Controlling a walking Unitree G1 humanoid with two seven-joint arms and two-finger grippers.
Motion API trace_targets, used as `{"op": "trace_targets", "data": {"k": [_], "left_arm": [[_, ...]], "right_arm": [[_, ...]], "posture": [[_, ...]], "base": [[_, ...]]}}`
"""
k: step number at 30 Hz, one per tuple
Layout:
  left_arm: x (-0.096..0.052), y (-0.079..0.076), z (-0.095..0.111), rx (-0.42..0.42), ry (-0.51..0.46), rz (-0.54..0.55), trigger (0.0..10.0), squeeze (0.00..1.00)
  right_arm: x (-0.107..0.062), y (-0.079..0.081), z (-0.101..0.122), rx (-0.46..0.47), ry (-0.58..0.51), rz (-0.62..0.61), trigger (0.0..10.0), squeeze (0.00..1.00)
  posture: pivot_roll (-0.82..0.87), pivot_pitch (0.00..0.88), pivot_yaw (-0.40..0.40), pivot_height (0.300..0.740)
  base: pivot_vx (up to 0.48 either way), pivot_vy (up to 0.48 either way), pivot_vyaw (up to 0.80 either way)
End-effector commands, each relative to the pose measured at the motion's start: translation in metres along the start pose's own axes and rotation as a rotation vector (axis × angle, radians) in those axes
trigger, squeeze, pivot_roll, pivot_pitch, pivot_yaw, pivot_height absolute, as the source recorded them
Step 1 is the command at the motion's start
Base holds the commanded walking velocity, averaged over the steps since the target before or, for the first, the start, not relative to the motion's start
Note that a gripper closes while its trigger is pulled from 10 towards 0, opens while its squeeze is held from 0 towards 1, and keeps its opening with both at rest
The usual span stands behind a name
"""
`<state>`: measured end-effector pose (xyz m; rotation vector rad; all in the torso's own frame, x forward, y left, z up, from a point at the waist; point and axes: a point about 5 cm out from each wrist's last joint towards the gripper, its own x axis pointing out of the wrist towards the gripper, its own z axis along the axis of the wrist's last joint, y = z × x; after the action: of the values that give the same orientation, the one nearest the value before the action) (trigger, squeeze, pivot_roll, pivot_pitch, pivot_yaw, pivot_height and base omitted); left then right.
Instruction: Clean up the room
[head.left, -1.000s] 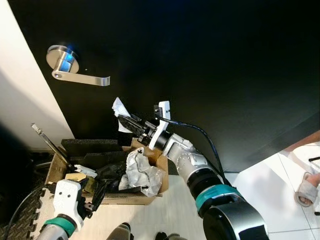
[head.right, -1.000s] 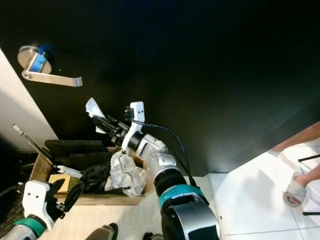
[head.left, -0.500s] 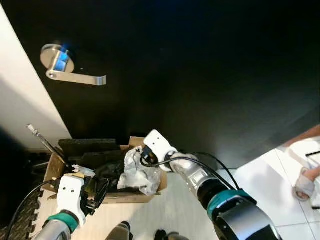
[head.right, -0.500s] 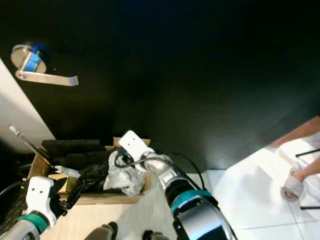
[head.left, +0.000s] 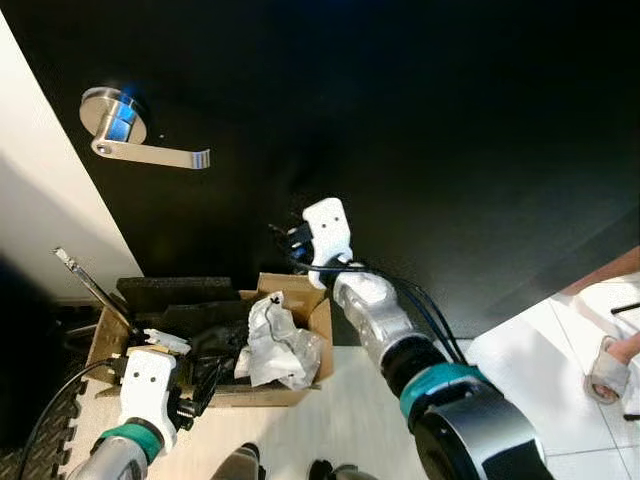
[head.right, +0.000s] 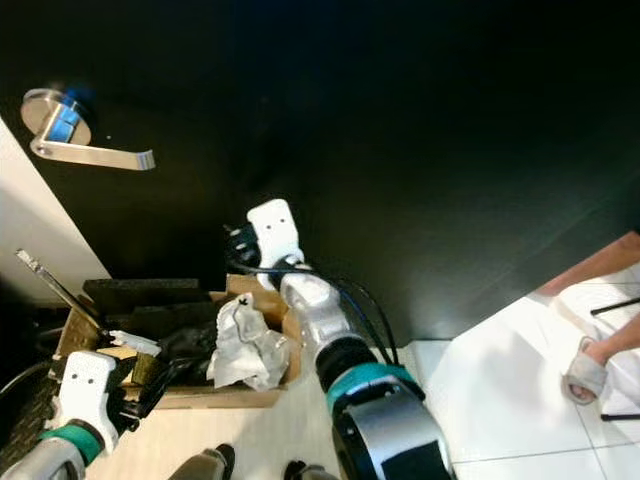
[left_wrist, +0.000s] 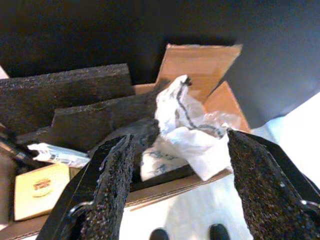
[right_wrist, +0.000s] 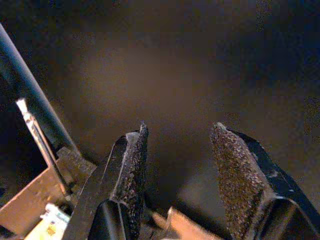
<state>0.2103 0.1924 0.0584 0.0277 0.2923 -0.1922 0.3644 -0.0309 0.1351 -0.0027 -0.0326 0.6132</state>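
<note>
We note the right tool (right_wrist: 177, 150), parted and empty above the cardboard box (head.left: 310, 320), risks striking the black door (head.left: 450, 150) if it lifts.

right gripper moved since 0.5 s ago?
Yes. The right gripper has moved sideways and slightly down above the cardboard box, now open and empty against the black door; the door handle barely shifted.

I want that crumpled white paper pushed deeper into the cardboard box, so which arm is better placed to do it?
Probably the right. The right gripper, open and empty, hangs just above the cardboard box and the white paper. The left gripper, also open, sits low beside the box's near wall.
</note>
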Motion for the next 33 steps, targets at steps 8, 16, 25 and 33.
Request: {"op": "trace_targets", "data": {"k": [8, 16, 25, 33], "left_arm": [[0.013, 0.005, -0.035, 0.082, 0.116, 0.152, 10.0, 0.0], [0.032, 0.01, -0.042, 0.167, 0.147, 0.205, 10.0, 0.0], [0.053, 0.007, -0.046, 0.17, 0.198, 0.136, 10.0, 0.0], [0.064, -0.003, -0.04, 0.181, 0.163, 0.102, 10.0, 0.0]], "right_arm": [[-0.081, -0.012, -0.104, 0.177, 0.25, -0.171, 10.0, 0.0], [-0.192, -0.034, -0.177, 0.254, 0.561, -0.476, 10.0, 0.0], [-0.229, -0.048, -0.184, 0.29, 0.555, -0.728, 10.0, 0.0], [-0.203, -0.047, -0.173, 0.272, 0.491, -0.688, 10.0, 0.0]], "posture": [[0.23, 0.096, -0.066, 0.74], [0.16, 0.053, -0.022, 0.74], [0.03, 0.018, 0.068, 0.74], [0.03, 0.0, 0.071, 0.74]], "base": [[0.0, 0.0, 0.0], [0.0, 0.0, 0.0], [0.0, 0.0, 0.0], [-0.066, 0.0, 0.0]]}}
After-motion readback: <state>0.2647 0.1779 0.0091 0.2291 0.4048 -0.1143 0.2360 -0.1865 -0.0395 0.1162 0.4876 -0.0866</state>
